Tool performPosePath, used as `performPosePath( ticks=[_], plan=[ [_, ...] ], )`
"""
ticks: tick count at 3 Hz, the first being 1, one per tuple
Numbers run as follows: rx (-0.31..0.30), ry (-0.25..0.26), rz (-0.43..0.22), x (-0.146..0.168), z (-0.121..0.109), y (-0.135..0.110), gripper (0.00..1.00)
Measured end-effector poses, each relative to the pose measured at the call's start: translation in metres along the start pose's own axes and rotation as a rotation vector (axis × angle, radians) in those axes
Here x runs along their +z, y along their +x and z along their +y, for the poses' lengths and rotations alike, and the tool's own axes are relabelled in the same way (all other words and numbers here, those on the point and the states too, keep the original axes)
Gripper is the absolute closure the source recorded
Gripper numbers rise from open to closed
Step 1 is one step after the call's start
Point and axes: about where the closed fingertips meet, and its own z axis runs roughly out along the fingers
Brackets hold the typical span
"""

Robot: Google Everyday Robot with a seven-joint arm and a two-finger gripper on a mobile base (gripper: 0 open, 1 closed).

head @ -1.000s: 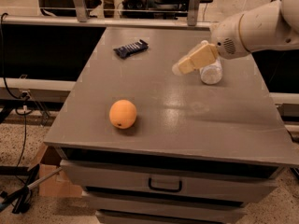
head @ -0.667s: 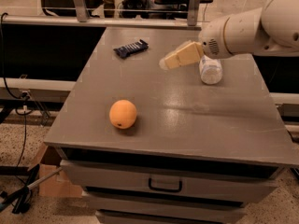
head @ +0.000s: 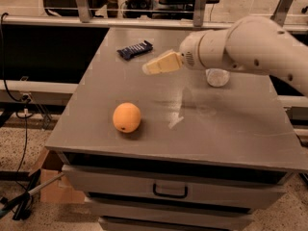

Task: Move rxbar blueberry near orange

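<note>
The rxbar blueberry (head: 135, 49) is a flat dark navy wrapper lying at the back left of the grey cabinet top (head: 231, 129). The orange (head: 127, 117) sits near the front left of the top. My gripper (head: 150, 68) hangs above the top on the white arm (head: 250, 44) that reaches in from the right. Its cream fingers point left, just right of and in front of the bar, apart from it. It holds nothing that I can see.
A clear plastic bottle (head: 217, 77) lies on its side at the back right, partly behind the arm. Drawers with a handle (head: 170, 192) are below the top. A rail (head: 96, 22) runs behind. A cardboard box (head: 55, 186) and cables lie on the floor at the left.
The gripper has moved left across the top, away from the bottle and toward the bar. The orange and the bar have not moved.
</note>
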Motion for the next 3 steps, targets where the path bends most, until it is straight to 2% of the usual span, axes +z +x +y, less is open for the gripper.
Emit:
performPosePath(
  ticks=[1, 3],
  plan=[
    [0.031, 0.017, -0.009, 0.031, 0.000, 0.004, 0.00],
    [0.039, 0.006, -0.066, 0.079, 0.004, 0.001, 0.00]
  ],
)
